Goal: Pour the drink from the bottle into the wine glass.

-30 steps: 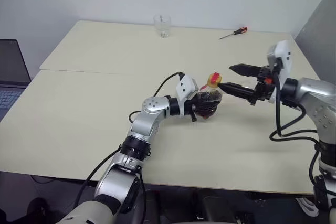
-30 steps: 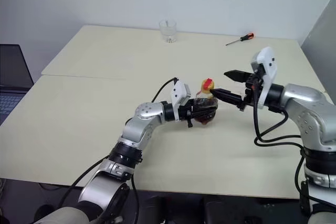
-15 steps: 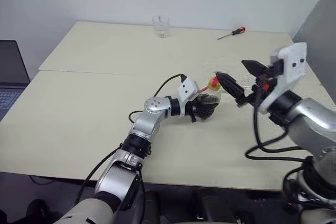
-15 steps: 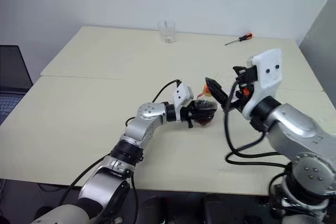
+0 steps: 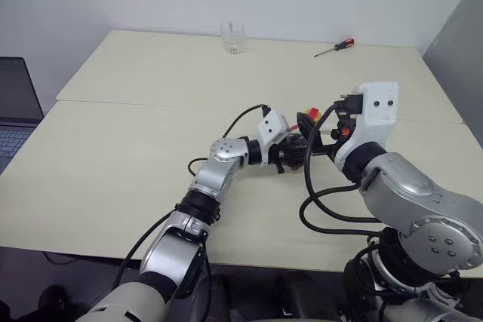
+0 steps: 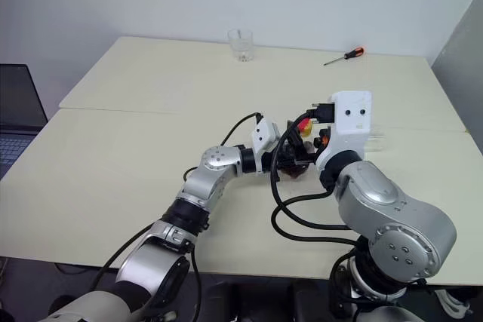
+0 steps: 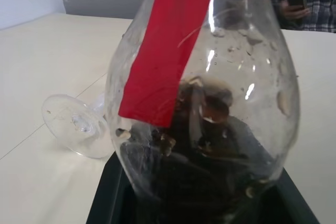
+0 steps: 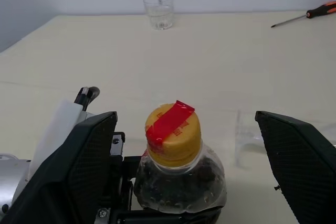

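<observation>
Now, on the left, the left gripper (image 8: 173, 213) is clamped round the bottle's (image 8: 178, 177) belly, keeping it upright at mid-table so the yellow cap (image 8: 173, 132) faces up. Just right of it the right gripper (image 8: 184, 145) brackets that cap, jaws wide, likely to unscrew it. Beside them the wine glass (image 7: 79, 124) seems to lie tipped over.

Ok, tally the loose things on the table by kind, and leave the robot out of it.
Bottles: 1, the bottle
Drinking glasses: 2, the wine glass and the tumbler
Tools: 1, the screwdriver
Total: 4
</observation>
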`<control>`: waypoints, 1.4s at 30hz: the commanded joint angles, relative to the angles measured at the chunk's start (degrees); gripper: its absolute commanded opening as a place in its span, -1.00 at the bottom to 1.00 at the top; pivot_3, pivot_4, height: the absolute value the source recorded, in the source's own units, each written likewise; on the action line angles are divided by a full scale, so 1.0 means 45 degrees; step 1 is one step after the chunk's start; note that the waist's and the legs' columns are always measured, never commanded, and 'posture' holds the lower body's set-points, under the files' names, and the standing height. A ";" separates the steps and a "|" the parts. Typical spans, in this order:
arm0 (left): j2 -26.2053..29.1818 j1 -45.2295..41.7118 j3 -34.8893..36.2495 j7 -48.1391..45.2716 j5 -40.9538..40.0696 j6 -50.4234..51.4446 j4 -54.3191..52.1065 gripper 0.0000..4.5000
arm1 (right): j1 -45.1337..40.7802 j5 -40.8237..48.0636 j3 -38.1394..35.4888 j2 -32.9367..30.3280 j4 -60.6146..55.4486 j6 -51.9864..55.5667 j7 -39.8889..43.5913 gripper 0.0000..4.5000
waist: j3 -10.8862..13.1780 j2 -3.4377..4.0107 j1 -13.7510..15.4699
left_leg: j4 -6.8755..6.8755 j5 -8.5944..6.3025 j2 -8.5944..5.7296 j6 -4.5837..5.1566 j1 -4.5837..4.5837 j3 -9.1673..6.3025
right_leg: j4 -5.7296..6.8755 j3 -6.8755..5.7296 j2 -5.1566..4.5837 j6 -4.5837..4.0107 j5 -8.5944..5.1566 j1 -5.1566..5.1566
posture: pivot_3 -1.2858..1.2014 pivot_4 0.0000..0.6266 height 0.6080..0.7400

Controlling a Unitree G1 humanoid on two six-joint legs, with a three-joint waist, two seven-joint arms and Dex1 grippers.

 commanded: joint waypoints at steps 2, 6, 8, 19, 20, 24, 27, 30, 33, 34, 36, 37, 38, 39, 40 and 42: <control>-0.0120 -0.0528 0.0158 -0.0073 -0.0139 -0.0394 -0.0147 -0.43 | -0.0185 -0.0515 0.0202 0.0203 -0.0642 0.0112 -0.0172 1.00 | 0.0000 0.0000 0.0000 | 0.0000 0.0000 0.0000 0.0000 0.0000 0.0000 | 0.0000 0.0002 0.0000 0.0000 0.0000 -0.0001 | 0.03 -0.52 1.00; -0.0080 -0.0522 0.0165 -0.0083 -0.0144 -0.0403 -0.0151 -0.43 | -0.0156 -0.0776 0.0267 0.0329 -0.0472 0.0112 -0.0060 1.00 | 0.0000 0.0001 -0.0001 | -0.0006 0.0000 0.0003 0.0000 0.0000 -0.0001 | -0.0001 -0.0002 0.0005 0.0000 -0.0001 -0.0002 | 0.03 -0.52 1.00; -0.0075 -0.0508 0.0162 -0.0082 -0.0150 -0.0385 -0.0190 -0.43 | -0.0166 -0.0938 0.0318 0.0356 -0.0382 0.0112 0.0035 1.00 | 0.0000 0.0001 -0.0002 | -0.0008 0.0000 0.0003 0.0000 0.0000 -0.0001 | -0.0002 -0.0002 0.0006 -0.0001 -0.0001 -0.0003 | 0.03 -0.52 1.00; -0.0005 -0.0501 0.0169 -0.0061 -0.0144 -0.0317 -0.0285 -0.43 | -0.0296 -0.1656 0.0532 0.0616 -0.0191 0.0112 0.0531 -0.18 | 0.0000 0.0000 -0.0005 | -0.0009 0.0000 0.0002 0.0000 0.0000 -0.0001 | -0.0002 -0.0004 0.0006 0.0005 -0.0004 -0.0003 | 0.03 -0.52 1.00; -0.0004 -0.0502 0.0169 -0.0060 -0.0145 -0.0320 -0.0289 -0.43 | -0.0299 -0.1701 0.0544 0.0632 -0.0192 0.0112 0.0571 -0.37 | 0.0000 0.0001 -0.0006 | -0.0009 0.0000 0.0002 0.0000 -0.0001 -0.0002 | -0.0003 -0.0004 0.0005 0.0005 -0.0004 -0.0002 | 0.03 -0.52 1.00; -0.0009 -0.0566 0.0197 -0.0049 -0.0157 -0.0331 -0.0234 -0.43 | -0.0374 -0.1871 0.0503 0.0634 -0.0122 0.0112 0.0824 -0.46 | 0.0000 0.0000 -0.0006 | -0.0007 0.0000 0.0001 0.0000 -0.0001 -0.0002 | -0.0003 -0.0003 0.0004 0.0005 -0.0004 -0.0003 | 0.03 -0.52 1.00; -0.0036 -0.0621 0.0230 -0.0003 -0.0187 -0.0291 -0.0232 -0.43 | 0.0022 -0.1159 -0.0340 -0.1663 0.0498 -0.0998 0.3647 -0.46 | 0.0000 0.0000 0.0000 | -0.0008 0.0000 0.0000 0.0000 -0.0002 -0.0001 | -0.0005 -0.0006 0.0003 0.0007 -0.0005 -0.0002 | 0.03 -0.52 1.00; -0.0030 -0.0551 0.0235 0.0014 -0.0216 -0.0190 -0.0385 -0.43 | 0.0654 -0.0550 -0.0213 -0.3914 0.1284 -0.2568 0.6247 -0.46 | 0.0000 -0.0001 0.0022 | 0.0000 -0.0001 -0.0017 0.0001 -0.0007 0.0012 | -0.0022 -0.0009 -0.0015 0.0010 -0.0006 0.0010 | 0.03 -0.52 1.00; 0.0093 -0.0348 0.0207 -0.0113 -0.0289 -0.0006 -0.0773 -0.43 | 0.0491 0.0500 0.0013 -0.6356 0.3315 -0.4367 1.0185 -0.46 | 0.0003 -0.0003 -0.0008 | -0.0002 -0.0002 -0.0022 0.0003 -0.0010 0.0010 | -0.0024 0.0000 -0.0014 0.0014 -0.0008 0.0006 | 0.03 -0.52 1.00; 0.0121 -0.0320 0.0202 -0.0127 -0.0302 0.0034 -0.0846 -0.43 | 0.0430 0.0592 0.0314 -0.7006 0.3814 -0.4832 1.1124 -0.46 | 0.0003 -0.0003 -0.0021 | -0.0001 -0.0003 -0.0022 0.0004 -0.0009 0.0011 | -0.0022 -0.0001 -0.0010 0.0013 -0.0008 0.0006 | 0.03 -0.52 1.00; 0.0139 -0.0274 0.0162 -0.0160 -0.0322 0.0142 -0.1007 -0.43 | 0.0371 0.0237 0.1241 -0.8201 0.4879 -0.6221 1.2964 -0.46 | 0.0002 -0.0003 -0.0034 | -0.0007 -0.0004 -0.0019 0.0007 -0.0001 0.0008 | -0.0020 0.0000 0.0010 0.0013 -0.0008 0.0006 | 0.03 -0.52 1.00; 0.0154 -0.0162 0.0084 -0.0263 -0.0363 0.0286 -0.1304 -0.43 | 0.0170 -0.0267 0.2130 -0.8989 0.5739 -0.7304 1.4514 -0.46 | 0.0004 0.0001 -0.0054 | -0.0014 -0.0004 -0.0014 0.0008 0.0002 0.0001 | -0.0018 -0.0006 0.0021 0.0013 -0.0008 0.0005 | 0.03 -0.52 1.00; 0.0169 -0.0051 0.0020 -0.0327 -0.0394 0.0420 -0.1579 -0.43 | -0.0055 -0.0733 0.2949 -0.9612 0.6512 -0.8321 1.5904 -0.46 | 0.0006 0.0006 -0.0095 | -0.0017 -0.0005 -0.0013 0.0008 0.0011 0.0001 | -0.0014 0.0000 0.0031 0.0012 -0.0009 0.0004 | 0.03 -0.52 1.00; 0.0189 0.0051 -0.0024 -0.0351 -0.0413 0.0541 -0.1820 -0.43 | -0.0331 -0.1113 0.3647 -1.0042 0.7207 -0.9220 1.7103 -0.46 | 0.0007 0.0007 -0.0133 | -0.0032 -0.0004 -0.0013 0.0009 0.0026 0.0002 | -0.0013 0.0004 0.0033 0.0012 -0.0010 0.0007 | 0.03 -0.52 1.00; 0.0212 0.0114 -0.0035 -0.0348 -0.0417 0.0624 -0.1966 -0.43 | -0.0677 -0.1392 0.4158 -1.0199 0.7882 -0.9971 1.7997 -0.46 | 0.0008 0.0007 -0.0153 | -0.0031 -0.0004 -0.0012 0.0009 0.0030 0.0005 | -0.0010 0.0007 0.0036 0.0012 -0.0010 0.0006 | 0.03 -0.52 1.00; 0.0252 0.0205 0.0005 -0.0241 -0.0398 0.0780 -0.2185 -0.43 | -0.1606 -0.1903 0.4968 -1.0075 0.9433 -1.1190 1.9376 -0.46 | 0.0008 0.0007 -0.0196 | -0.0029 -0.0004 -0.0009 0.0009 0.0030 0.0001 | -0.0009 0.0001 0.0039 0.0012 -0.0010 0.0006 | 0.03 -0.52 1.00</control>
